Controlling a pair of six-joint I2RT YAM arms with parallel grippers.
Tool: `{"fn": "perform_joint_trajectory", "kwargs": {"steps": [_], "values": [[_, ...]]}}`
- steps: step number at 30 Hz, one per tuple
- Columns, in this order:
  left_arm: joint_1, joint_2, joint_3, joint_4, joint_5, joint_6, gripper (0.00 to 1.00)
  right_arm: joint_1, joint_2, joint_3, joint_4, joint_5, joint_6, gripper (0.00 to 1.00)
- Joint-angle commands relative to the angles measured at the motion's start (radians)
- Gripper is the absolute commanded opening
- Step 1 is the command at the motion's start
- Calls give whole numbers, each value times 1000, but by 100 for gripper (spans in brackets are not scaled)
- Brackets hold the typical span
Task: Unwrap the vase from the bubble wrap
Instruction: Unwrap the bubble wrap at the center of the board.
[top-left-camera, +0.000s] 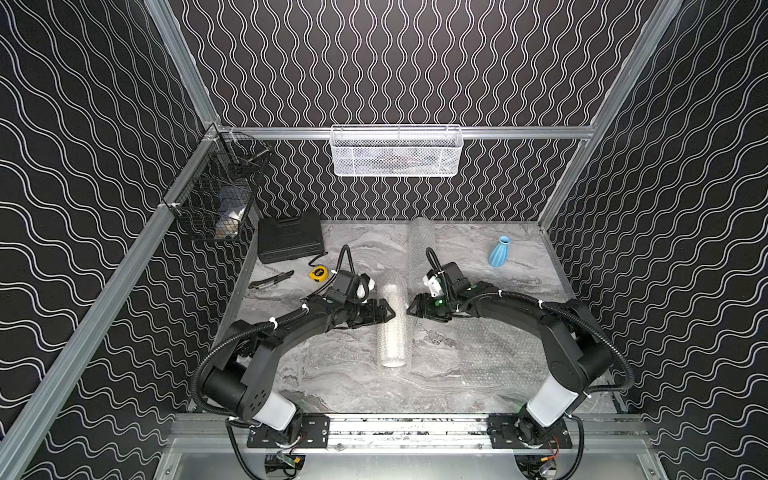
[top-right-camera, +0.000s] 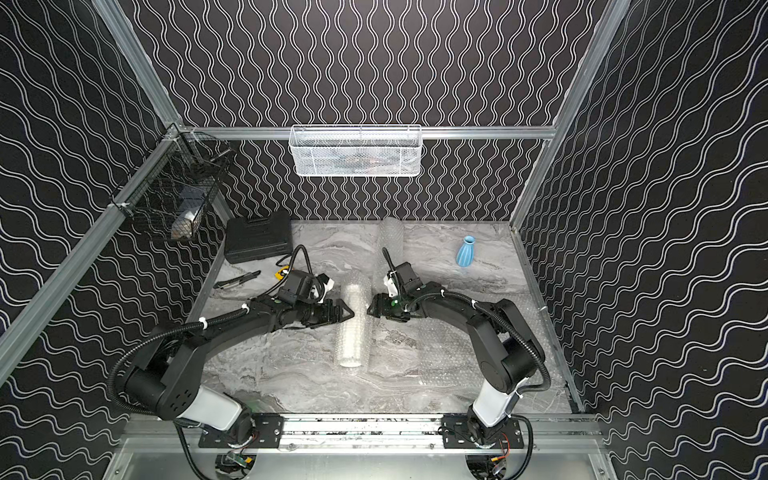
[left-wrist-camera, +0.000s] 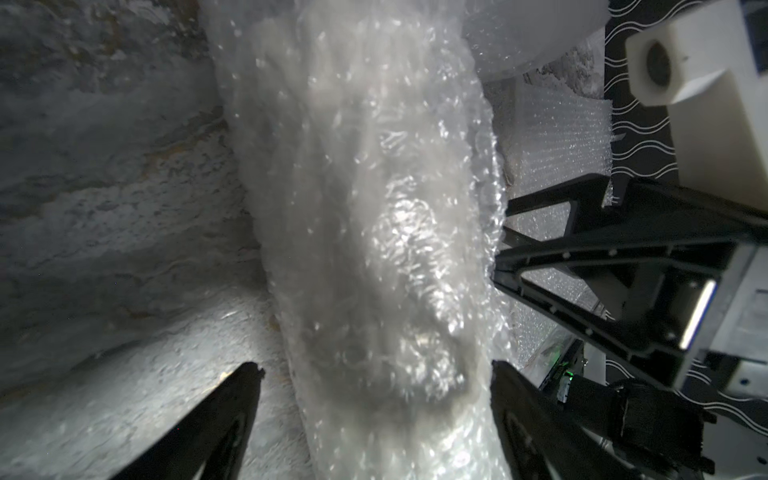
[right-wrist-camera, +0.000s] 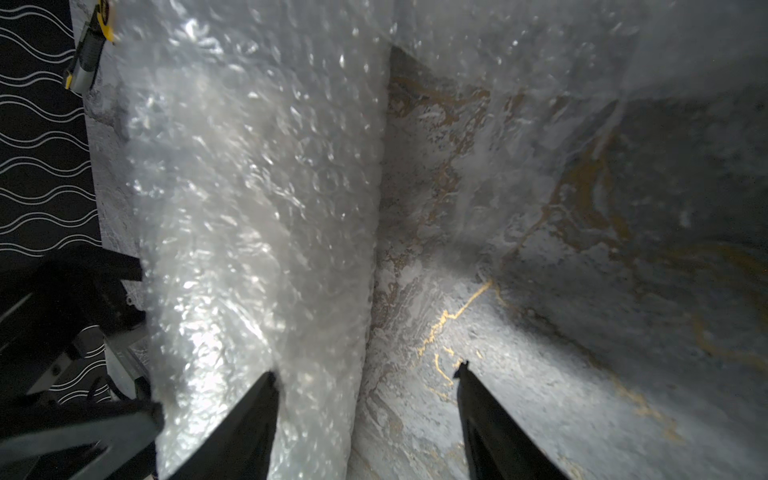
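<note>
By our reading, we are at the very start of this one. The bubble wrap roll (top-left-camera: 392, 324) lies in the middle of the bench (top-left-camera: 332, 382), running from the centre of the frame toward the lower edge in both top views. It is wound closed, and we see no loose edge peeled off it. A pale shape shows through the plastic in the left wrist view and a white disc fills the roll's lower end. We therefore take the vase to be inside, though we cannot make out its form.

The left jaws stand open with the roll between them. Bare bench shows beside one fingertip (left-wrist-camera: 245, 382), and they grip nothing. The right jaws are open too and hold nothing, with one fingertip (right-wrist-camera: 266, 386) at the roll's flank and the other over bare bench.

A blue vase (top-left-camera: 498, 251) stands bare at the upper right of the bench. A flat sheet (top-left-camera: 498, 357) lies at the lower right, and another roll (top-left-camera: 421, 241) sits at the back centre.

What is left, as we judge it, is to find the free edge, unroll the wrap and lift the vase clear.
</note>
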Motion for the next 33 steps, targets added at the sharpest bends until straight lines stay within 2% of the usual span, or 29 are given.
{"fn": "perform_joint_trajectory", "kwargs": {"steps": [1,5,10,18,26,33], "values": [[2,20,4,60,34,-13,88,0,-12,14,-21,4,-6,67],[1,33,1,49,42,-12,84,1,-36,22,-29,13,-7,67],[0,36,-1,49,57,-18,73,5,-64,40,-53,46,-12,70],[-15,42,22,25,59,-12,73,37,-33,142,-110,95,-51,71],[-30,45,29,14,50,-19,73,98,60,297,-265,301,-108,65],[-36,42,25,12,47,-30,73,129,124,383,-330,379,-134,59]]}}
